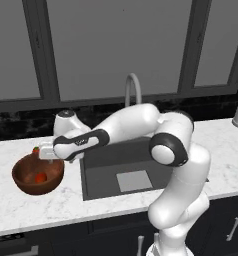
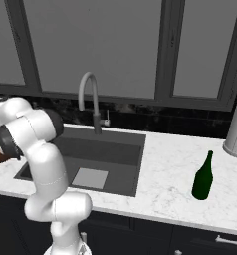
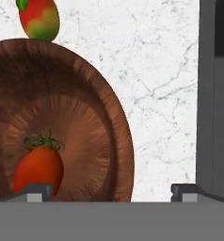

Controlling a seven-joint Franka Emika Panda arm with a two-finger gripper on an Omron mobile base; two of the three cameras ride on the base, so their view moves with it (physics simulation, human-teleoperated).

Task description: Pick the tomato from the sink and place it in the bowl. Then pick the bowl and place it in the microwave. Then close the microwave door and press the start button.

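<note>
The gripper [image 3: 112, 190] is hovering just above the bowl [image 3: 92, 117], its two dark fingertips [image 3: 36, 190] standing spread wide with nothing between them. The tomato [image 3: 38, 169] is lying inside the bowl on its floor, stem up, so the first placement looks done; the jaws are probably standing wide because the fruit has been let go.

In the left base view the arm is reaching out to the robot's left, over the marble counter [image 1: 111, 207], with the hand [image 1: 47, 151] sitting over the bowl's right rim, toward the back. The bowl is resting on the counter just beside the sink [image 1: 103, 172], apart from its edge, which keeps the carry from basin to bowl short.

A second, red-and-green fruit [image 3: 38, 19] is lying on the counter at the bowl's far rim; I cannot tell whether it is touching.

Further back, the faucet [image 1: 132, 90] is rising behind the basin. A green bottle [image 2: 203, 177] is standing well apart on the other side.

Judgement: next step is gripping the bowl's rim.
</note>
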